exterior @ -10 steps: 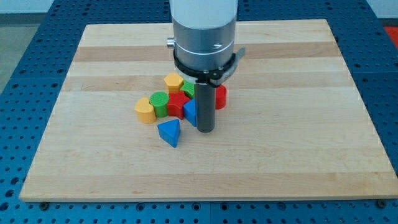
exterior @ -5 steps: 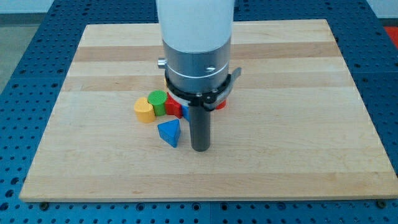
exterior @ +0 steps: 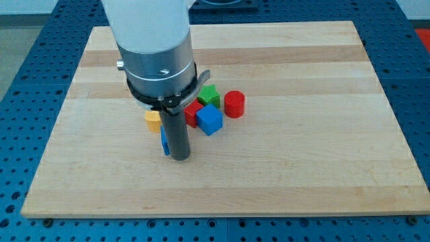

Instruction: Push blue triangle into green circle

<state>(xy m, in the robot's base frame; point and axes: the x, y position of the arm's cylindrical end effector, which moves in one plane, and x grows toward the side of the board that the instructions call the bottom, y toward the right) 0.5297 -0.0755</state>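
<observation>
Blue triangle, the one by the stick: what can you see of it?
Only a thin sliver of the blue triangle shows, peeking out on the view's left side of my rod. It is bright blue and looks like plastic. It sits on the wooden board, below the yellow block. My tip is right beside it, on its right in the view, seemingly against it. Its shape and the green circle are hidden behind the arm.

The arm (exterior: pixel 156 40) hung upright from twelve o'clock; my tip (exterior: pixel 179 158) rested left of centre.
</observation>
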